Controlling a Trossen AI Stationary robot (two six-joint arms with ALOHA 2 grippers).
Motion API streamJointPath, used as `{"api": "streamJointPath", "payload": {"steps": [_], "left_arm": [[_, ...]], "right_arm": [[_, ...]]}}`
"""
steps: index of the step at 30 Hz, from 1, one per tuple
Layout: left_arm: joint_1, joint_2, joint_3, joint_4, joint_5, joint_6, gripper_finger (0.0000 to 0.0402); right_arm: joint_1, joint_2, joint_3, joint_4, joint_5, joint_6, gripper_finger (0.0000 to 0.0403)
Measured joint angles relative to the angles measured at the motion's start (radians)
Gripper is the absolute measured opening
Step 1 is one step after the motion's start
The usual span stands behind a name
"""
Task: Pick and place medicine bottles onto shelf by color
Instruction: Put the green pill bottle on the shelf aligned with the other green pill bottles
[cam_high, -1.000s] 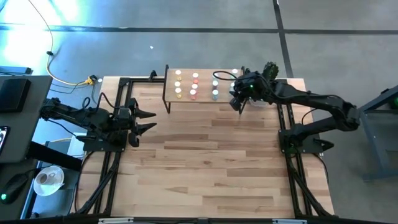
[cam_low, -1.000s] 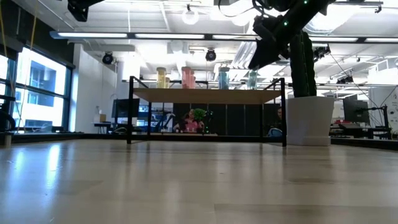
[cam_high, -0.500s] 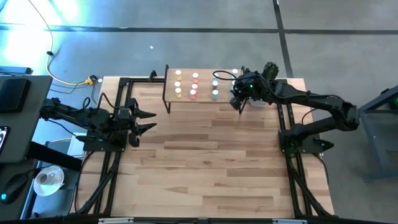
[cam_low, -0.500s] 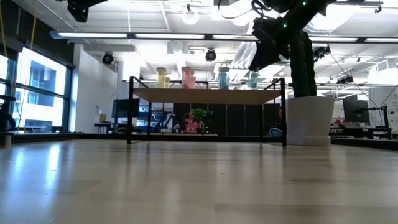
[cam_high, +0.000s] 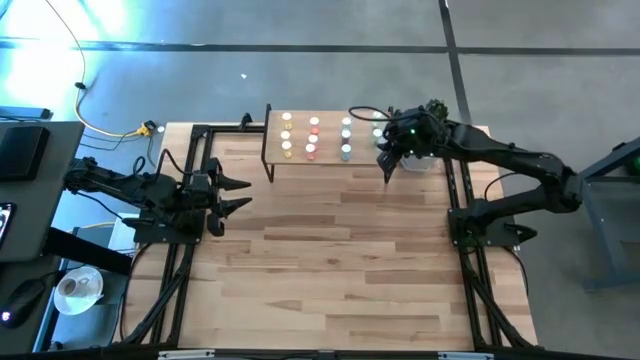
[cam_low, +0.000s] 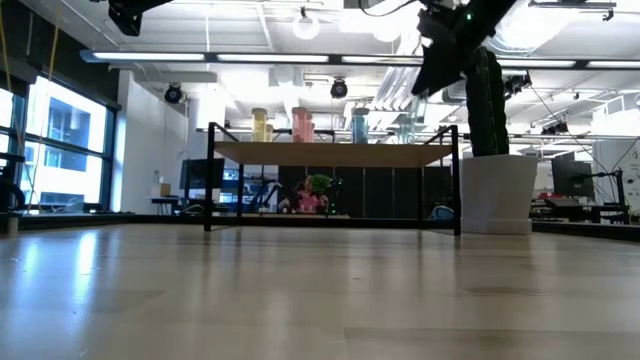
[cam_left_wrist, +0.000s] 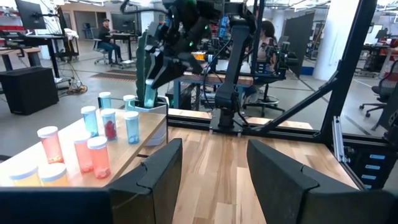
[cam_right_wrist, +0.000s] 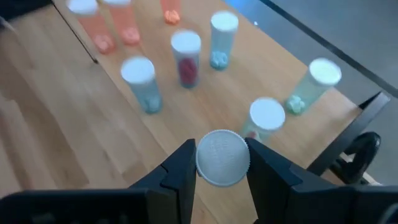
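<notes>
Right gripper (cam_right_wrist: 222, 167) clamped on a white-capped bottle (cam_right_wrist: 222, 157), hovering over the green end of the shelf (cam_high: 362, 152), beside two green bottles (cam_right_wrist: 314, 84). Body colour hidden under the cap. Looks light, rigid plastic, smooth so likely slippery; a grip across the cap or upper body seems best. Blue bottles (cam_right_wrist: 142, 83) stand nearby. Left gripper (cam_left_wrist: 210, 168), fingers apart, empty, waits at the table's left edge.

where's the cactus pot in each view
high view: white cactus pot at the shelf's right end, mostly under the right arm.
low view: right of the shelf.
left wrist view: beyond the bottles.
right wrist view: not in it.
Shared landmark: the shelf.
</notes>
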Motion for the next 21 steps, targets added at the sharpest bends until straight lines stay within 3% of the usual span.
{"api": "streamJointPath", "payload": {"steps": [10, 21], "left_arm": [[0.000, 0.000, 0.000, 0.000, -0.003, 0.000, 0.0172], [0.000, 0.000, 0.000, -0.001, -0.006, 0.000, 0.0172]], "right_arm": [[0.002, 0.010, 0.059, -0.068, -0.038, 0.055, 0.0109], [0.040, 0.112, 0.059, -0.094, -0.025, 0.070, 0.0109]]}}
